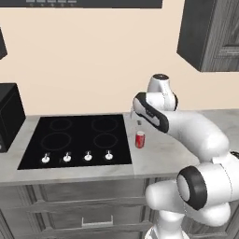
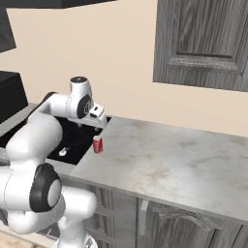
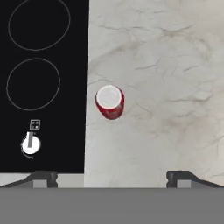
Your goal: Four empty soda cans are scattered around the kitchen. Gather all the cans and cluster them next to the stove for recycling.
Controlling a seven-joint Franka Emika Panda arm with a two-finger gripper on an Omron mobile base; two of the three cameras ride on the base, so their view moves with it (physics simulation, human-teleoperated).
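One red soda can [image 1: 140,139] with a silver top stands upright on the grey marble counter, just right of the stove [image 1: 77,135]. In the right base view the soda can [image 2: 98,144] sits near the counter's front left corner. My gripper [image 1: 138,120] hangs above it, clear of it. Looking straight down in the hand view, the soda can [image 3: 110,102] lies beside the stove [image 3: 43,65], and my gripper [image 3: 112,177] is open, its two dark tips spread wide with nothing between them.
A row of white knobs [image 1: 77,157] lines the stove's front. A black appliance [image 1: 9,116] stands on the counter left of the stove. Bare marble counter [image 2: 169,160] stretches to the right. A dark wall cabinet [image 2: 203,43] hangs above it.
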